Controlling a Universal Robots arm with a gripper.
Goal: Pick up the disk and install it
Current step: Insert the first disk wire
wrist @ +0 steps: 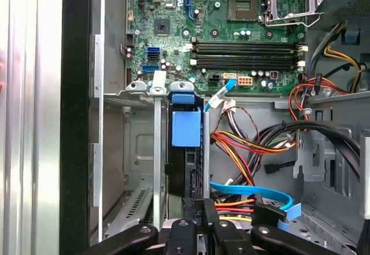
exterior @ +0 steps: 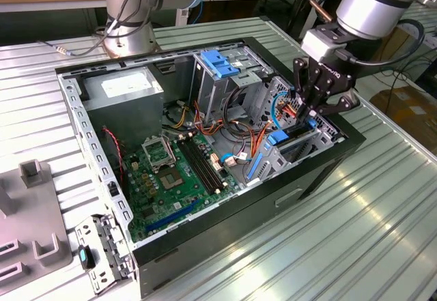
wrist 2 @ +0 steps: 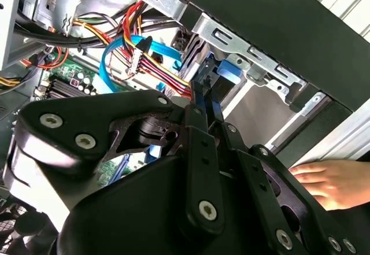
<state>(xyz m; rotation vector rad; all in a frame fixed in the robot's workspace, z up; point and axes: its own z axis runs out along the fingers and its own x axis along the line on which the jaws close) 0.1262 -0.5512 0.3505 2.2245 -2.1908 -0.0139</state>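
End effector [exterior: 308, 113] pinched shut on the disk [wrist: 186, 151], standing on edge partway in its bay of the computer case [exterior: 205, 246]; push straight along rails, clear of cables [wrist: 248, 145].

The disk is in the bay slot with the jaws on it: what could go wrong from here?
The disk stands on edge in its slot, so a tilted push could jam it. The loose cables lie close beside the gripper and might snag. A person's hand rests near the case and could be hit.
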